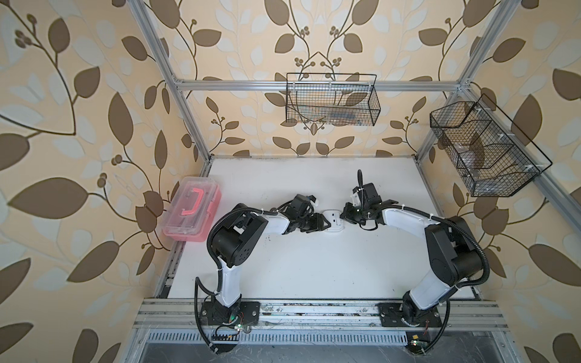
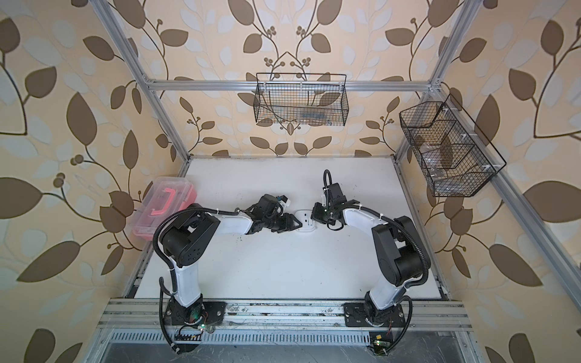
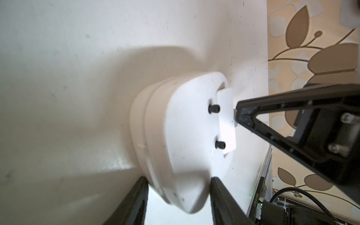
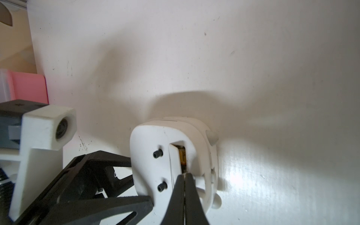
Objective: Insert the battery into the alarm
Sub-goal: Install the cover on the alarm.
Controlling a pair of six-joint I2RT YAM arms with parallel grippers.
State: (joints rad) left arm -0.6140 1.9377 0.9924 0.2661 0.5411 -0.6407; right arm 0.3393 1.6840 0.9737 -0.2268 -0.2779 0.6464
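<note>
Left gripper (image 1: 327, 223) is clamped on the small white plastic rounded-square alarm (image 1: 334, 221). It has one of its fingers (image 3: 136, 198) on each side of the rounded edge, so it's got a proper hold. Right gripper (image 4: 184, 176) is pinched fully closed with nothing between the tips. It sits right at the edge of the slot in the alarm's back, touching the little white cover flap (image 3: 227, 122).

Biggest stuff first: flat white table (image 1: 298, 267) inside a silver aluminium frame (image 1: 251, 84). A black wire mesh basket (image 1: 333, 100) hangs on the back rail and a second wire basket (image 1: 484, 151) on the right rail. A clear plastic box with a pink handle (image 1: 191, 213) sits at the table's left edge, well apart from the action.

In both top views the alarm lies about mid-table between the two grippers, with its plain back facing up and the dial out of sight. Two small black screw heads (image 4: 157, 153) stick out of the back just beside the slot.

The slim black battery (image 4: 182, 155) is down in that slot. Only a sliver of copper-gold and black shows past the flap, which stands ajar, so I can't tell if it's fully seated.
</note>
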